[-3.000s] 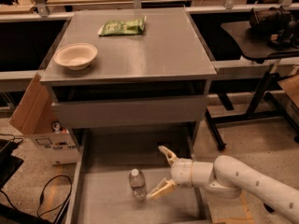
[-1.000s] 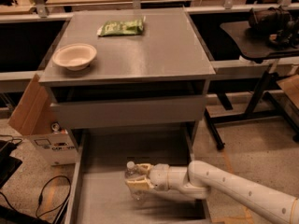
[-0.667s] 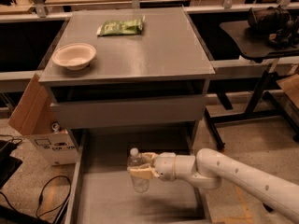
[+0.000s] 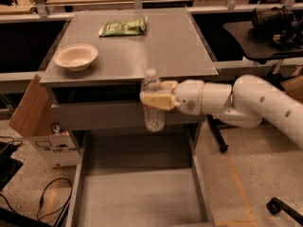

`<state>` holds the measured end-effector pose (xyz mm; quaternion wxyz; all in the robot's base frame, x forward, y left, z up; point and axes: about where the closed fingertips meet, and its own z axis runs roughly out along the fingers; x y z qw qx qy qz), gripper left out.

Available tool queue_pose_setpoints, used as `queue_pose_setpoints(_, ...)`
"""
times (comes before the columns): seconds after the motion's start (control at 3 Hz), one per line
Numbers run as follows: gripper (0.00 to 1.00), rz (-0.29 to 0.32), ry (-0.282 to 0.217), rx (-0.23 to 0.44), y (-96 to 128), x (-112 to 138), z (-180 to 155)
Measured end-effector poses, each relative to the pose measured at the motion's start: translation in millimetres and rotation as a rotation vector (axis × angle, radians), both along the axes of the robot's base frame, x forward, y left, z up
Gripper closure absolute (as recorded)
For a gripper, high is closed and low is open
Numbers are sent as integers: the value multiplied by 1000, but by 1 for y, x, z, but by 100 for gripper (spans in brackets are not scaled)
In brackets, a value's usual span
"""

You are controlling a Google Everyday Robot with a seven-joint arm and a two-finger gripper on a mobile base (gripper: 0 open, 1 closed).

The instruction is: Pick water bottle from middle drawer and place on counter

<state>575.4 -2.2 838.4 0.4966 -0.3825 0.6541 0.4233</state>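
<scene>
So the water bottle [image 4: 154, 118] is out of the middle drawer [image 4: 137, 197] and hanging in the air, upright, cap up, long axis straight 12-to-6. It sits right in front of the desk [image 4: 175, 46] at the front edge, a bit right of centre. The cap pokes just over the edge line and the body hangs down in front of the shut upper drawer front [image 4: 94, 115].

The gripper [image 4: 147, 100] comes in from 3 o'clock, level. Its tan fingers [image 4: 159, 100] are pinched around the bottle's middle, so the bottle lies right between them, not off to one side. The white arm [image 4: 265, 103] runs out to 3 o'clock, just past the desk's front right corner.

What the next move hangs on, as far as I can judge: the bottle's base is below the desk surface, and the desk lies toward 12 o'clock from it. So it needs to go up first, then in toward 12. If it goes in too early, the lower half would hit the front edge, I'd guess.

Room on top looks fine. The bowl [image 4: 75, 56] is off at 10 o'clock near the left edge, and the green packet [image 4: 123, 27] is near the back at about 11. Both are well apart from the bottle. The strip of desk at 12 to 1 o'clock is bare grey, so that's where I'd land it. The drawer below is pulled out at 6 o'clock.
</scene>
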Motion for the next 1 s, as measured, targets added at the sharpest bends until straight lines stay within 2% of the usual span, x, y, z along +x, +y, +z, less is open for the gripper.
queue_pose_setpoints(0.33, 100, -113, -62, -12, -16, 45, 110)
queue_pose_setpoints(0.67, 100, -236, -104, -8, -21, 84, 184)
queue_pose_setpoints(1.0, 100, -392, -169, 17, -25, 138, 206)
